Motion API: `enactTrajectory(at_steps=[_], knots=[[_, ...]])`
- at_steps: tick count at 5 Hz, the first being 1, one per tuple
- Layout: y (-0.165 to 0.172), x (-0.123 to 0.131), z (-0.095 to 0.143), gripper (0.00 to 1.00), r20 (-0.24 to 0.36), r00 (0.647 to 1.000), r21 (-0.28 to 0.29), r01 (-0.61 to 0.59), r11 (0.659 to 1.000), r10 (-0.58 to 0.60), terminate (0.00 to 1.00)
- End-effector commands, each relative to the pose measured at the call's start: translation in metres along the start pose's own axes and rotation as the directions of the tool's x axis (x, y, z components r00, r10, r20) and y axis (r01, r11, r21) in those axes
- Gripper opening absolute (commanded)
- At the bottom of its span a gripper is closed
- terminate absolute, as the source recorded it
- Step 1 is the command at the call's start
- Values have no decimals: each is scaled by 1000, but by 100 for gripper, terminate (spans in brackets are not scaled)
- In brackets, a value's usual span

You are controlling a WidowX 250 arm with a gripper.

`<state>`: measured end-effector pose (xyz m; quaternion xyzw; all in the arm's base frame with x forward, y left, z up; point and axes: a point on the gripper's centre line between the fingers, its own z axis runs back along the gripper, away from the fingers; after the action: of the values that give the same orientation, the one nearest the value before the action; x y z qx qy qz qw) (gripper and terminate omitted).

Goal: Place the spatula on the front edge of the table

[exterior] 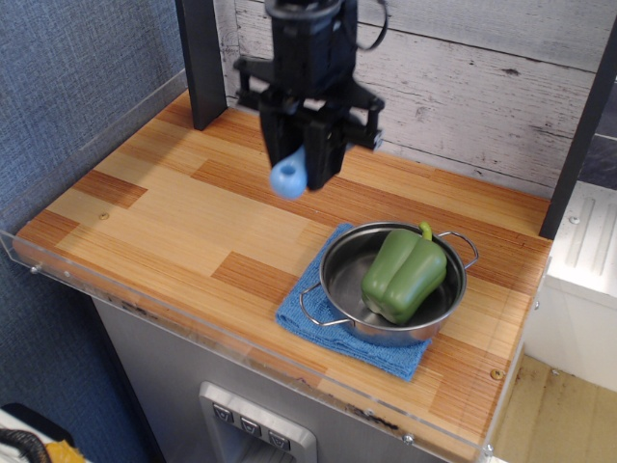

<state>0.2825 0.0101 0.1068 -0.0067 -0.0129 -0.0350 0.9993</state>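
My black gripper (301, 159) hangs above the middle of the wood-plank table (164, 217), shut on the spatula (289, 177). Only the spatula's light blue rounded handle shows, pointing down and toward the camera from between the fingers; its dark head is hidden inside the gripper. The spatula is held clear above the tabletop, left of the pot. The table's front edge with its clear acrylic rim (193, 313) lies well below and nearer the camera.
A steel pot (393, 285) holding a green bell pepper (405, 273) sits on a blue cloth (318, 323) at the front right. A dark post (202, 63) stands at the back left. A white plank wall runs behind.
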Motion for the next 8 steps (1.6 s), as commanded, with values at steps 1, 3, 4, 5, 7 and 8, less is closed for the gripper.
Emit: enactTrajectory(at_steps=[1,3,4,5,7,8], knots=[[25,-18,-27,0,-90,990,68,-105,992,111,0],[32,-37,-57,0,-136,977,123,-150,981,167,0],[35,-32,-69,0,-111,981,160,-142,977,160,0],[36,-23,-86,0,-92,987,179,-117,977,135,0],[39,-16,-99,0,-9,993,49,-116,992,117,0],[40,-18,-97,100,17,996,16,-86,996,86,0]])
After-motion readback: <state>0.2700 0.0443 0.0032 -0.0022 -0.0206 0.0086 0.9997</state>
